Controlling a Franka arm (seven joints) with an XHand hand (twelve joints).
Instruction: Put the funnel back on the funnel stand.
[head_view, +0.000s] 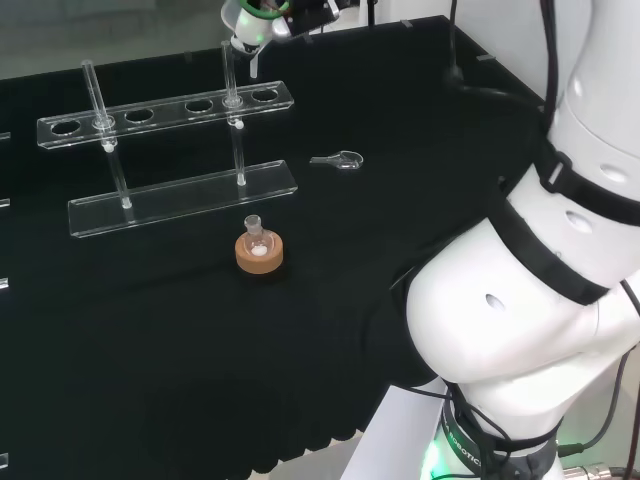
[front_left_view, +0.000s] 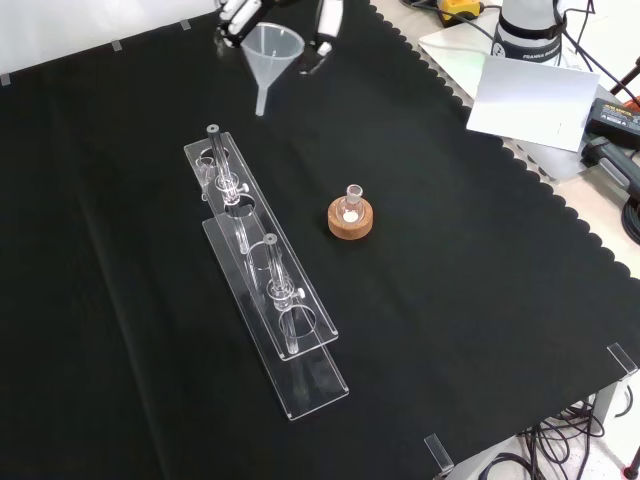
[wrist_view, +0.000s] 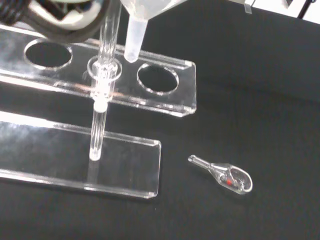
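Front view shows us the hand pinching the funnel above the cloth's far edge, short of the funnel stand, so we judge its spout could strike the top plate beside the end hole and jolt the stand.

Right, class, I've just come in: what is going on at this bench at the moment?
The robot arm's hand holds a clear funnel in the air near the far end of the clear funnel stand, as the front view shows it. In the wrist view the funnel's spout hangs above the stand's top plate, close to its end hole, not yet in it. A small flask sits upright on a cork ring beside the stand, and a small glass spoon-like piece lies on the black cloth.
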